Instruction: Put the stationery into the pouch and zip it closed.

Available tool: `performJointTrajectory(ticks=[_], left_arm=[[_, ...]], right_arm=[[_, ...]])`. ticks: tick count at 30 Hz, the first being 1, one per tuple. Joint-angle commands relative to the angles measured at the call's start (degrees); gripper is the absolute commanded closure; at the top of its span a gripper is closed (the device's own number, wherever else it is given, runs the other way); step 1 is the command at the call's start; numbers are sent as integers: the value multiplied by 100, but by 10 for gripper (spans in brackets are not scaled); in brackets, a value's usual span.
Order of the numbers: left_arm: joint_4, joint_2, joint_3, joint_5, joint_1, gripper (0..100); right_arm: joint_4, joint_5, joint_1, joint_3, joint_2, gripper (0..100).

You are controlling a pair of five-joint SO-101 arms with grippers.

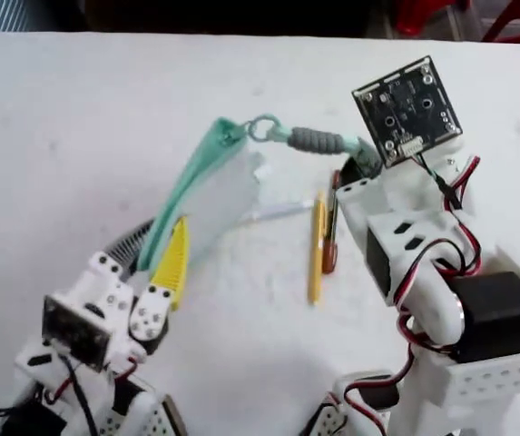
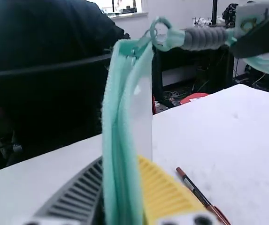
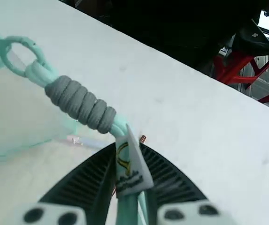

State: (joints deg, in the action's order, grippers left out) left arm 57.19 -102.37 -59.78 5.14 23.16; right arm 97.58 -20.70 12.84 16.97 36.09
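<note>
Our left gripper (image 1: 167,227) clamps one end of the mint pouch (image 1: 219,186), held off the table (image 1: 78,136). Our right gripper (image 3: 126,149) pinches the zipper cord (image 1: 316,140). We should pull straight along the zipper with the pouch taut, but the yellow pencil (image 1: 316,245) and brown pencil (image 1: 330,232) lie outside.

Bright, even light on white table (image 1: 78,136); soft faint shadows; dark room (image 2: 40,70) behind; window (image 2: 118,4) glare.

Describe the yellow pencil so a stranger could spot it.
On the white table, look between the pouch and the right arm. Two slim sticks lie side by side there; the pencil is the yellow one, nearer the pouch than its reddish-brown neighbour.
</note>
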Motion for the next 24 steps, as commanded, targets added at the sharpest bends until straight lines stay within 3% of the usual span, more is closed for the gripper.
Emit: performJointTrajectory(ticks=[1, 4, 10, 15, 24], left_arm=[[132, 822, 378, 290, -66, 980], [211, 1473, 721, 273, -435, 980], [958, 1613, 1530, 448, -1200, 980], [1046, 1604, 782, -149, -699, 980], [-44, 1631, 404, -475, 716, 980]], right_arm=[[4, 79, -22, -378, 119, 981], [-321, 97, 75, -897, 198, 981], [-936, 88, 1015, -1864, 541, 981], [-1349, 53, 1086, -2549, 813, 981], [-1411, 35, 725, -2673, 1798, 981]])
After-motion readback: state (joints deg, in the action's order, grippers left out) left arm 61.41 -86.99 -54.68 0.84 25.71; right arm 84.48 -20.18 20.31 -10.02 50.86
